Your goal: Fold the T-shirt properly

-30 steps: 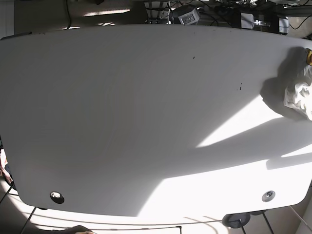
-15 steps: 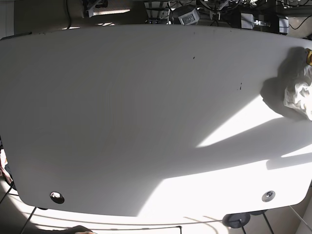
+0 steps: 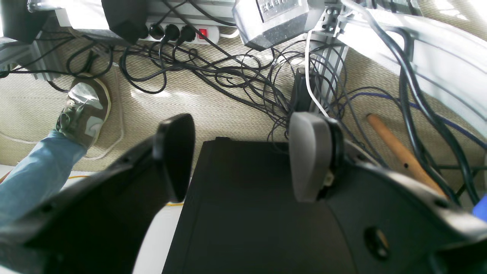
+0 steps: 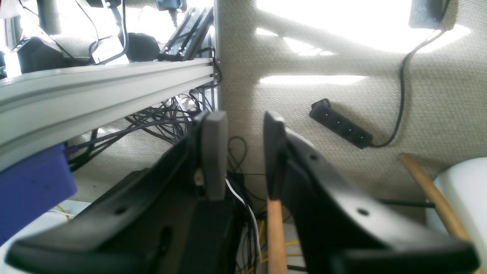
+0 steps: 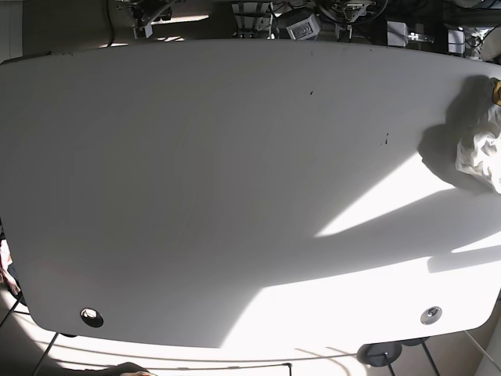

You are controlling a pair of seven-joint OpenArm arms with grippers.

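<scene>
Crumpled white T-shirt (image 5: 480, 149) heaped at far right edge of white bench (image 5: 196, 196), soft, light, limp, likely best pinched at a hem or shoulder; left gripper (image 3: 243, 160) jaws spread wide, right gripper (image 4: 243, 156) jaws slightly parted, both empty.

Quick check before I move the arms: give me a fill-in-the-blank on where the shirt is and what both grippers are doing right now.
1. The crumpled white T-shirt lies at the table's far ____ edge in the base view.
2. The left gripper has its jaws ____, holding nothing.
3. The right gripper points down at the ____, not the table.

Missing words: right; open; floor
</scene>
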